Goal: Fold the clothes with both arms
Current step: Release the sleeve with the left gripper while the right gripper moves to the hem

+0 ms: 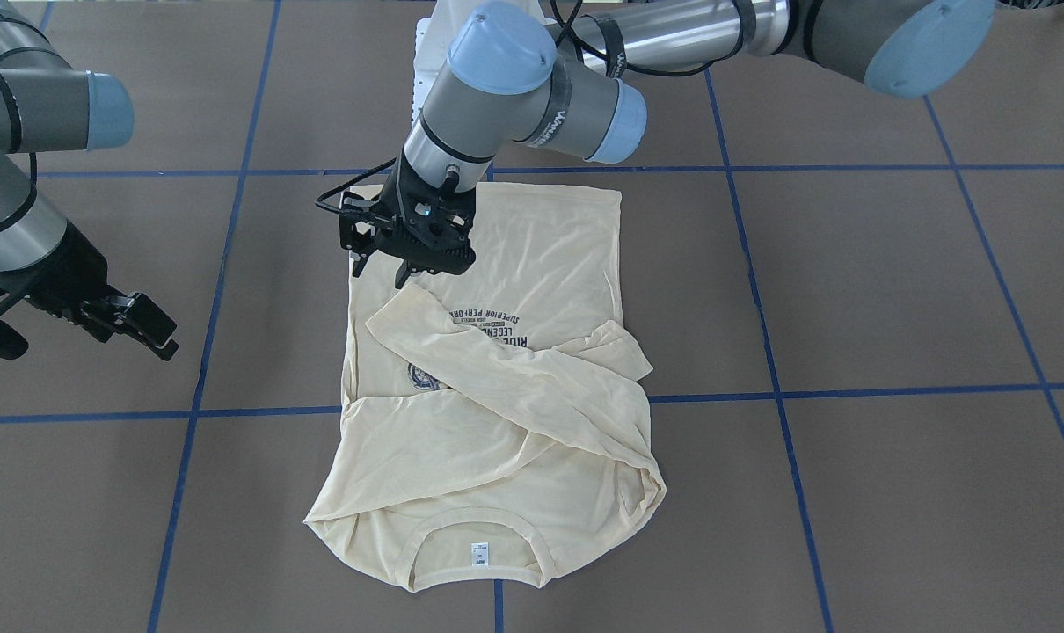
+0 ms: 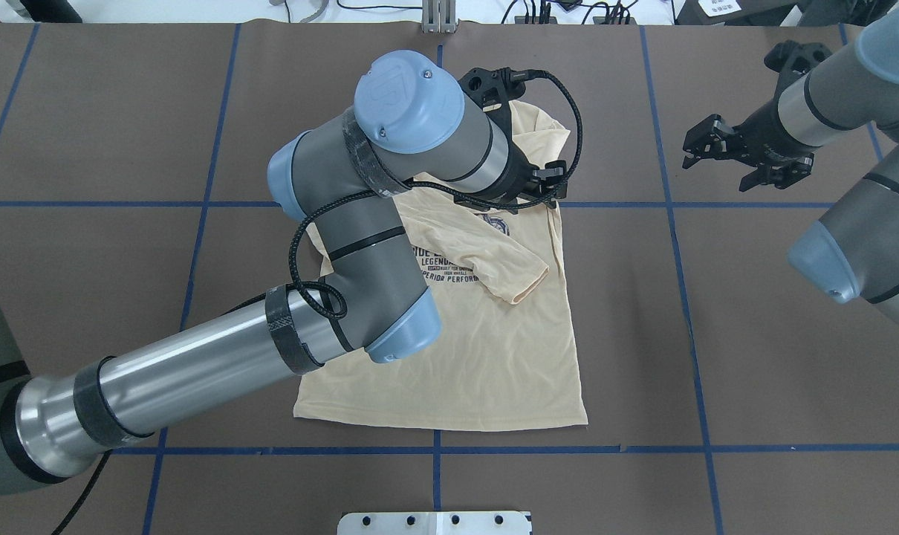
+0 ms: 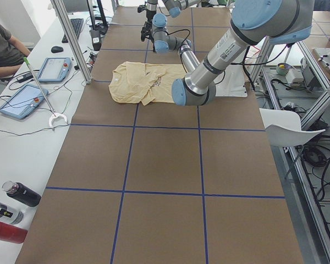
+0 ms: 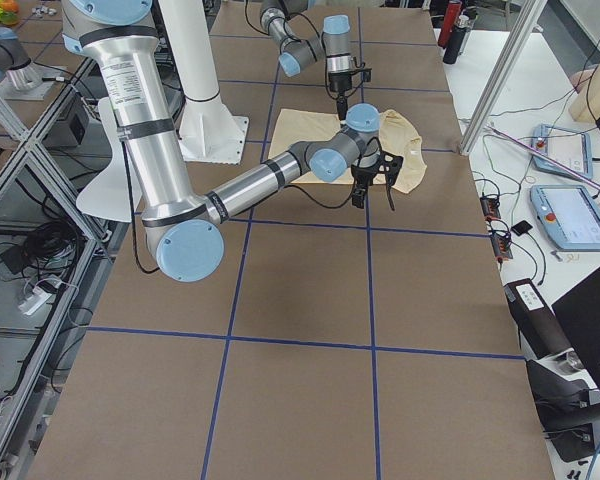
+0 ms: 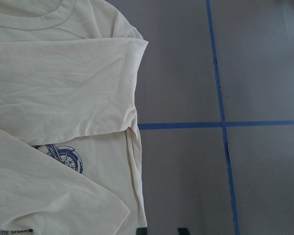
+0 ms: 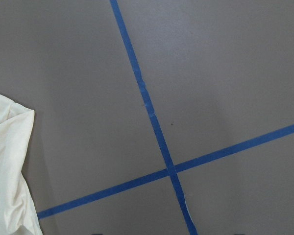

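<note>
The pale cream-yellow T-shirt point(image 1: 497, 422) lies flat on the brown table with its neckline and white label away from the robot. Both long sleeves are crossed over the navy print. It also shows in the overhead view point(image 2: 494, 334) and in the left wrist view point(image 5: 54, 98). My left gripper point(image 1: 382, 268) hangs well above the shirt beside the upper sleeve's cuff, open and empty; in the overhead view the arm hides most of it. My right gripper point(image 2: 721, 160) hovers open over bare table off to the shirt's side, holding nothing. A corner of the shirt point(image 6: 7, 171) shows in the right wrist view.
Blue tape lines point(image 1: 761, 264) divide the brown table top into squares. The white pedestal base point(image 1: 426, 53) stands at the robot's edge. Beside the table are tablets point(image 3: 22, 99), bottles point(image 3: 16, 195) and a seated person point(image 3: 3, 47).
</note>
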